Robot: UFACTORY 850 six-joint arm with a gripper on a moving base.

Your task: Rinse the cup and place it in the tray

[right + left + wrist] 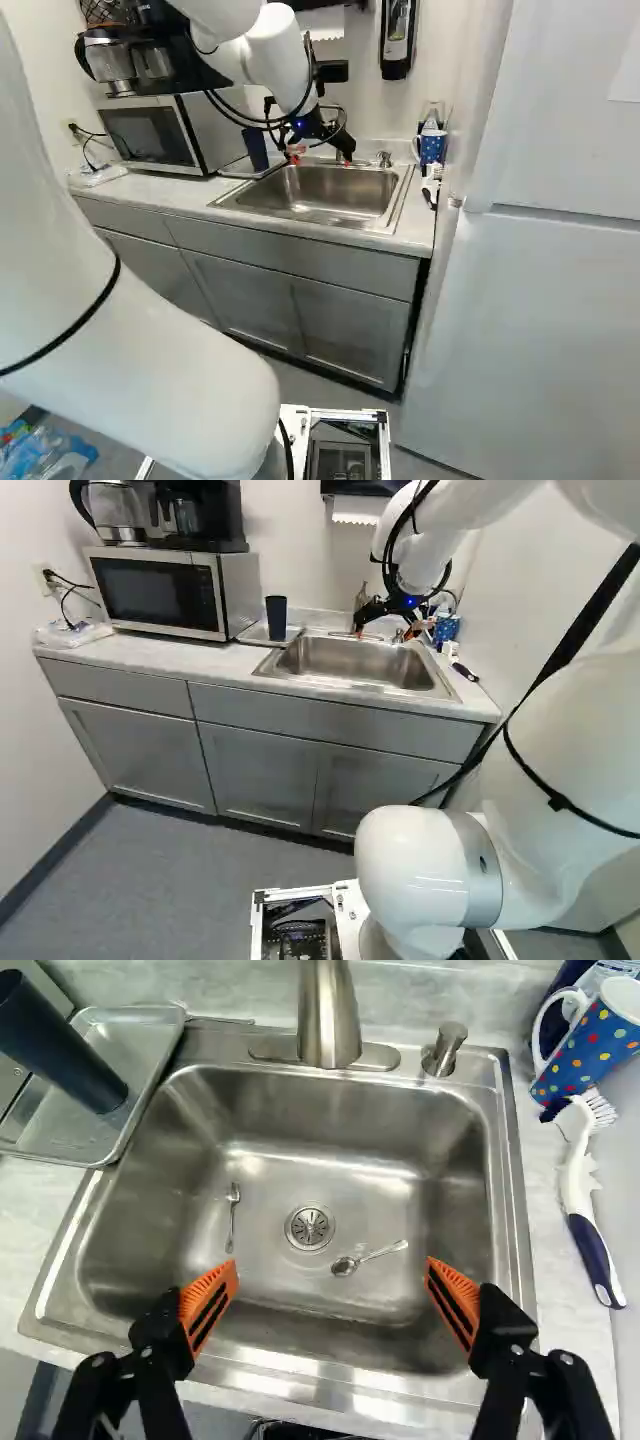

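The gripper [320,160], fingers spread wide with nothing held, hangs upper centre in the right base view. In the left base view, the dark cup [276,618] stands upright in the tray [253,635], upper left of centre. In the wrist view, the tray edge meets the sink [270,1320] rim.

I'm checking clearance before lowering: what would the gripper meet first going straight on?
The gripper would probably meet the spoon or the sink floor around it first; depth is unclear.

Can't see all of cup [65,1048], faucet [329,1015] or dotted mug [592,1045] in wrist view (cut by its edges). Can't make out fork [234,1195] or spoon [344,1266] in either base view.
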